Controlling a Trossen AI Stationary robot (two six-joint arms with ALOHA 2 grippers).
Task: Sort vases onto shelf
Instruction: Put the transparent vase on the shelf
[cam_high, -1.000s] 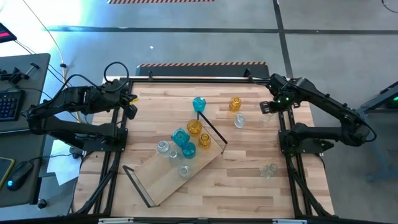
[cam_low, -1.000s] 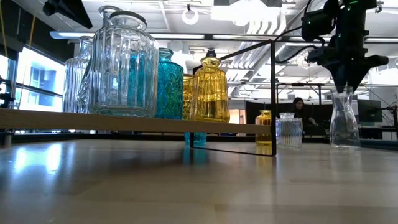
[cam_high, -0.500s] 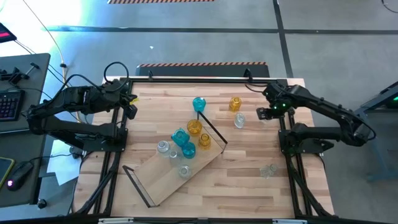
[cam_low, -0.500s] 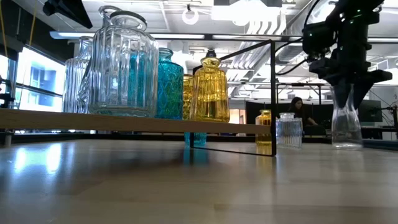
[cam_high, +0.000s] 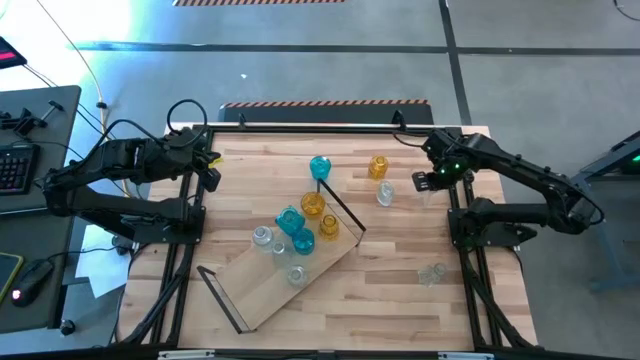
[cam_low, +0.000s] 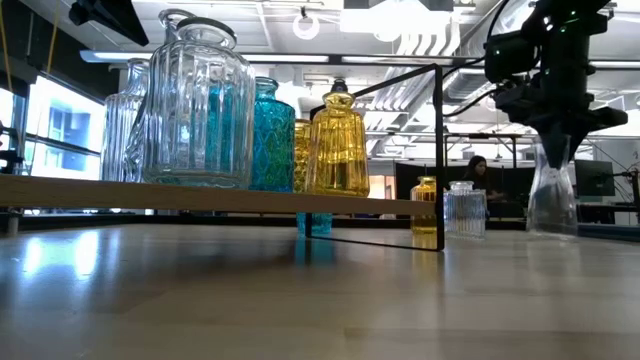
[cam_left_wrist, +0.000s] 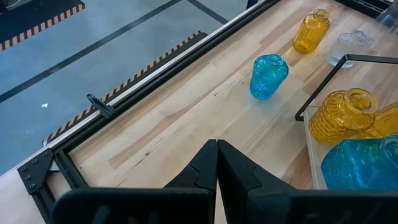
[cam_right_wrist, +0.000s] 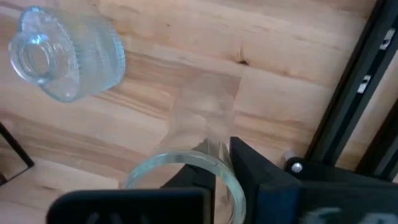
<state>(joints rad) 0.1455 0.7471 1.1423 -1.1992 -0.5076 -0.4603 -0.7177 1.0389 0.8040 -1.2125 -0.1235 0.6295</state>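
Now | right end effector (cam_low: 553, 140) clamps clear vase (cam_low: 552, 195) neck | shelf (cam_high: 290, 283): 7 vases | left end effector (cam_left_wrist: 217, 163) closed, empty

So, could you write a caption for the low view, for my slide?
Right gripper grips the neck of a clear vase beside the shelf, which carries clear, teal and amber vases.
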